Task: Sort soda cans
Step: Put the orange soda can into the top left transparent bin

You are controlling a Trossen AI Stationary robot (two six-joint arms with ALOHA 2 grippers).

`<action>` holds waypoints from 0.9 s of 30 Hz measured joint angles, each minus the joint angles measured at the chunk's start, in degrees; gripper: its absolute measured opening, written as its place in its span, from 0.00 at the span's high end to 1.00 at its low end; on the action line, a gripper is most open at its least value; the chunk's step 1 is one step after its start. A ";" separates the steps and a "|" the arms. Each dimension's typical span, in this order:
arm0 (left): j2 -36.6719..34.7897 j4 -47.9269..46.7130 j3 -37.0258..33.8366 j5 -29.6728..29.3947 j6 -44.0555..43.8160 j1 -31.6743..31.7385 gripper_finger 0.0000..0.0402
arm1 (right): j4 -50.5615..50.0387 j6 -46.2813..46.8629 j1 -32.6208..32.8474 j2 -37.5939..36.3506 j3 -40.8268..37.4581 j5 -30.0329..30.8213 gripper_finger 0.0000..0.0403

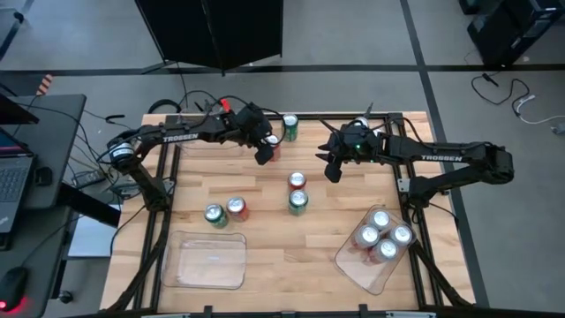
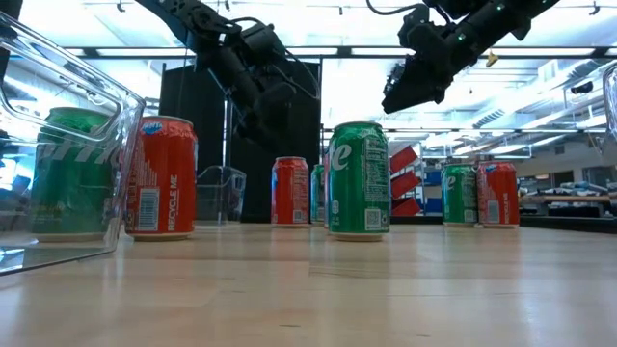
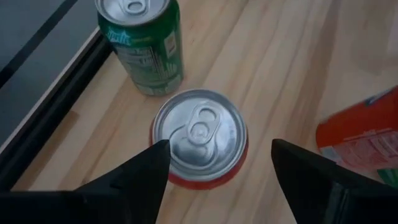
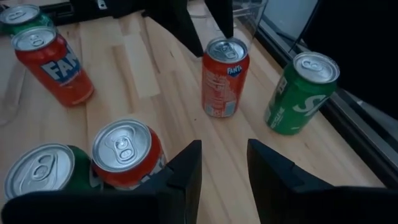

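Observation:
My left gripper (image 1: 263,152) (image 3: 217,165) hovers open above a red soda can (image 1: 274,146) (image 3: 199,137) near the table's far edge, one finger on each side of its silver top. A green can (image 1: 290,126) (image 3: 143,43) stands just beyond it. My right gripper (image 1: 333,170) (image 4: 224,162) is open in the air, right of a red can (image 1: 297,181) (image 4: 127,155) and a green can (image 1: 298,201) (image 4: 40,174) mid-table. Another green can (image 1: 214,215) and red can (image 1: 237,208) stand toward the left. Several silver cans (image 1: 381,235) stand in the right tray.
An empty clear tray (image 1: 205,274) lies at the near left. The clear tray (image 1: 346,261) holding the silver cans sits at the near right. Bare wood lies between the two trays and along the table's near middle. A dark frame (image 1: 163,221) edges the table.

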 joint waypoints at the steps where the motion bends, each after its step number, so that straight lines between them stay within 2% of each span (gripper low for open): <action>1: 0.29 -0.02 0.00 -0.01 0.00 -0.01 0.30 | 0.01 0.00 0.07 0.00 0.00 0.00 0.72; 14: 2.83 3.93 0.25 -1.56 0.15 -0.02 0.30 | 0.47 -0.13 0.45 0.00 0.00 -0.04 0.72; 22: 3.20 -4.61 6.13 -1.77 4.19 -0.79 0.31 | 0.63 -0.24 0.70 0.02 0.00 -0.06 0.71; 27: 3.13 -13.59 12.84 -1.68 4.04 -1.59 0.37 | 0.63 -0.29 0.70 0.02 0.00 -0.04 0.71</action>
